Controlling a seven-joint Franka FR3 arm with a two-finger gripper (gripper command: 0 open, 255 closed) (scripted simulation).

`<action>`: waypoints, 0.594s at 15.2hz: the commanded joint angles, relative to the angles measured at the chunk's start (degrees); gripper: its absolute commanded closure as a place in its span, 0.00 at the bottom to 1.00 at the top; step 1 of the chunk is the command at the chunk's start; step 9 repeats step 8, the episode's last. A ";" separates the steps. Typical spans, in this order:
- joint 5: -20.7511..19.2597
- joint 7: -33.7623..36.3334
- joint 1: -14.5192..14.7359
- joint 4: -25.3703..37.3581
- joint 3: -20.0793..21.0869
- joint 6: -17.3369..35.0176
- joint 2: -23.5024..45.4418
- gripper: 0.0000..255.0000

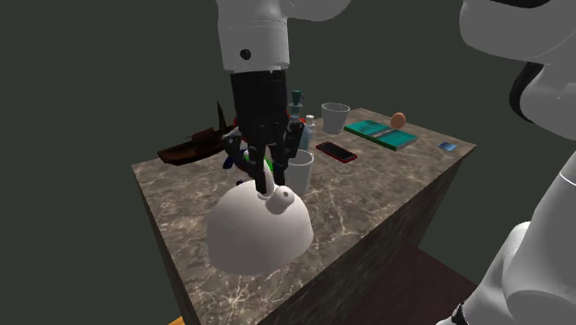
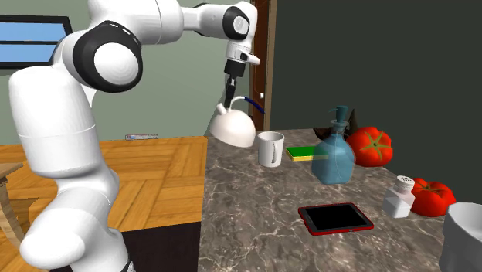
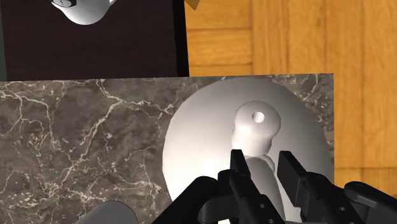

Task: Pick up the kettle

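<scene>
The kettle (image 1: 249, 235) sits at the near corner of the marble-topped table (image 1: 185, 212), its dome reaching almost to two edges of the slab, with wooden floor (image 2: 154, 178) beyond the drop. The gripper (image 3: 261, 162) hangs straight over it, its jaws drawn narrow and clasping the white upright piece on the kettle's crown. Bare veined stone lies open on one side of the kettle. On the other, a white mug (image 1: 298, 171) stands just beside it, and the rest of the top is crowded: a blue soap dispenser (image 2: 334, 154), two tomatoes (image 2: 371, 145), a shaker (image 2: 399, 197), a red-cased tablet (image 2: 336, 218), a green book (image 1: 381, 134), an egg (image 1: 398, 119) and a dark wooden model ship (image 1: 194, 148). The kettle is a smooth, matte white half-sphere with a stubby holed spout; a thin blue arc curves off its top in the second exterior view. Whether its base touches the stone cannot be told, and the fingers hide the part they grip.
</scene>
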 commanded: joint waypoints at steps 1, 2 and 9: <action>-0.28 0.56 0.24 2.15 0.16 -1.51 0.65 1.00; -0.49 0.87 0.39 3.44 0.25 -2.38 1.10 1.00; -1.52 2.32 1.23 9.23 0.68 -6.19 3.31 1.00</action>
